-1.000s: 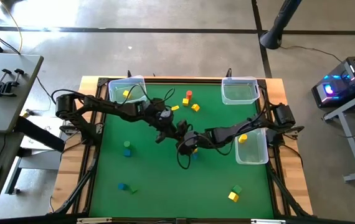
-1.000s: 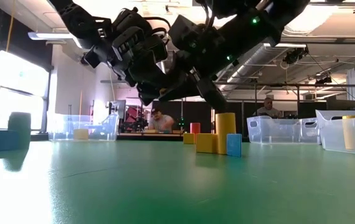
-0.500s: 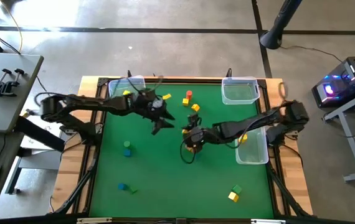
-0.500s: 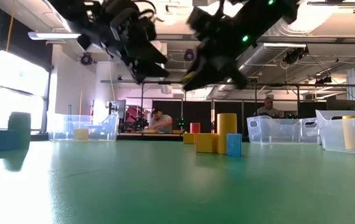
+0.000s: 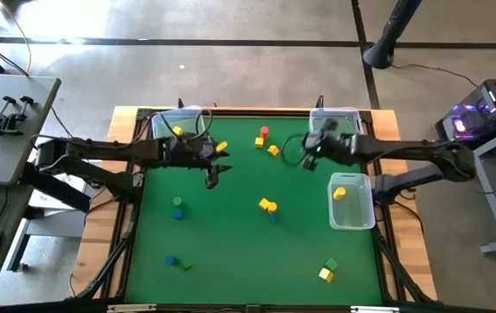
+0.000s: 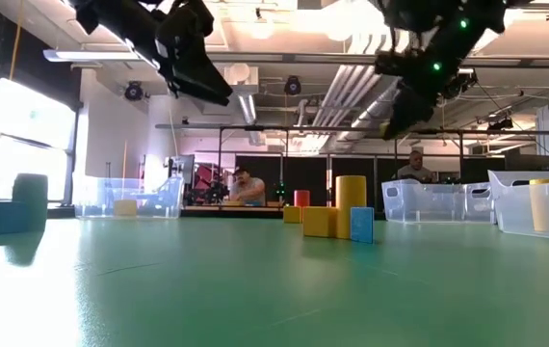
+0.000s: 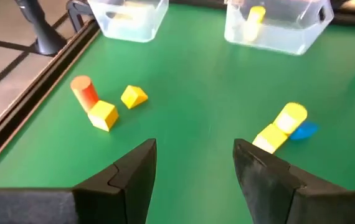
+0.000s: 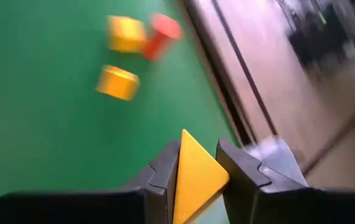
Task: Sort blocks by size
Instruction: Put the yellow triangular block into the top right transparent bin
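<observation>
Green table mat (image 5: 231,252) carries clear bins at three spots: far-left bin (image 5: 178,124), far-right bin (image 5: 335,126), and right-edge bin (image 5: 352,202) with a yellow block (image 5: 339,193) inside it.

Left arm reaches in from the left; left gripper (image 5: 212,172) hangs above the mat near the far-left bin, fingers spread with nothing between them. In its wrist view the fingers (image 7: 134,171) frame bare mat, with the centre cluster (image 7: 283,127) of yellow and blue blocks well beyond them to one side, and the red cylinder (image 7: 85,91) and two yellow blocks to the other.

Right arm comes in from the right; right gripper (image 8: 196,165) sits high, just left of the far-right bin, pinching a yellow wedge block (image 8: 195,171) between its fingers.

Loose blocks: green over blue (image 5: 177,207) left of centre, blue (image 5: 170,260) near left, green and yellow pair (image 5: 327,269) near right.
</observation>
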Robot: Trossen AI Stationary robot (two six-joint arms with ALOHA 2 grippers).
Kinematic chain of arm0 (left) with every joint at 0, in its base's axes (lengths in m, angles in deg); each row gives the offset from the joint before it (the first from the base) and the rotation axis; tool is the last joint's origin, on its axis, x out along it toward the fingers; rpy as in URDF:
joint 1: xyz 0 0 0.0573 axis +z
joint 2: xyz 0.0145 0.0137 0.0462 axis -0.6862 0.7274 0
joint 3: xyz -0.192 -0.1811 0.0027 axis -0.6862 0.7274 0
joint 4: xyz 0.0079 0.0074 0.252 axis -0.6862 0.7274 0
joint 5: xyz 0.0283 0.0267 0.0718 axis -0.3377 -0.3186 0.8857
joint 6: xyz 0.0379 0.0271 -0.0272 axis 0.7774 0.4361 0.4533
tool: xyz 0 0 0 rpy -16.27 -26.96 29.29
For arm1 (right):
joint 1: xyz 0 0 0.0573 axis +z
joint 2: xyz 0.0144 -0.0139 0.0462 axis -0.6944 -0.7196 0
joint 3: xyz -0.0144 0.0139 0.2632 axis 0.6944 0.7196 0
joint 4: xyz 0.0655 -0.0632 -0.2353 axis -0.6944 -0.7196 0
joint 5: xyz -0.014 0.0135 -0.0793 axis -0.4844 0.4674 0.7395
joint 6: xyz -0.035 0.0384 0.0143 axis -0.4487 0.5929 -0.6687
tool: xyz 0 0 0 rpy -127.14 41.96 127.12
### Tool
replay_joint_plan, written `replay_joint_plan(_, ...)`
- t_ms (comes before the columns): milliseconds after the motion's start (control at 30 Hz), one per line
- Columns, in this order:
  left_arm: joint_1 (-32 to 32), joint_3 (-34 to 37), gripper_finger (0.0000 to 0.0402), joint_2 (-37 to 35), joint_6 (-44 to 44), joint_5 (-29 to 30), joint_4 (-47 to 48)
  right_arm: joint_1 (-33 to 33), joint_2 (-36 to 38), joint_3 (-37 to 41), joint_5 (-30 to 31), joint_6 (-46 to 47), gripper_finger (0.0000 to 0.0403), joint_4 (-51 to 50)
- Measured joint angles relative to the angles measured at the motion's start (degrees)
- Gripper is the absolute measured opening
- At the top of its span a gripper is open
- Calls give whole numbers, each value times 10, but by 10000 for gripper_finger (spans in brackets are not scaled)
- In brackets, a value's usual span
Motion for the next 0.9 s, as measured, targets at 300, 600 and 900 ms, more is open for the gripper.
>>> replay_joint_plan(300,-48,62,200,1,-50,85,-47,-206,-9,41,-73,47,83,23)
replay_joint_plan(600,-97,107,200,1,-124,219,-53,-281,-88,39,-105,45,84,39)
replay_joint_plan(900,-123,115,200,1,-136,253,-48,-307,-132,39,-90,79,121,45)
